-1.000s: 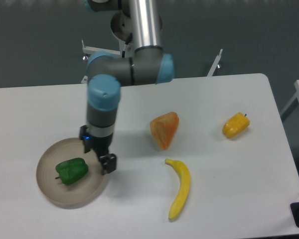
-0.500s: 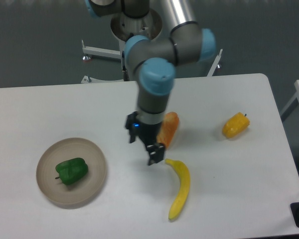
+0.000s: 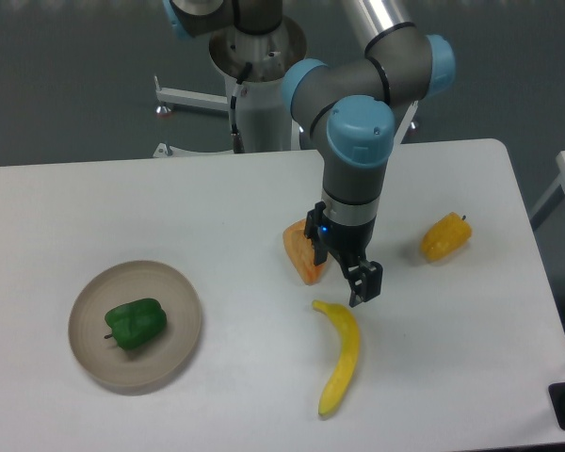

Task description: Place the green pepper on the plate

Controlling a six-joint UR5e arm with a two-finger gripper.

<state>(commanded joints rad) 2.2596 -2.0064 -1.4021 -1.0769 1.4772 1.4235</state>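
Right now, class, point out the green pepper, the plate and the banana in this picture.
green pepper (image 3: 137,323), fixed camera view, middle of its glossy body.
plate (image 3: 181,294), fixed camera view, bare right inner surface near the rim.
banana (image 3: 343,353), fixed camera view, middle of its curved body.

The white table (image 3: 94,207) carries the plate (image 3: 184,325), a banana (image 3: 342,358), an orange wedge (image 3: 299,254) and a yellow pepper (image 3: 445,236).

green pepper (image 3: 136,323) on plate (image 3: 182,298), fingers (image 3: 365,282) nr banana (image 3: 339,353)

Silver-tubed arm (image 3: 381,24) with grey joints, light-blue caps and a black pincer (image 3: 356,279).
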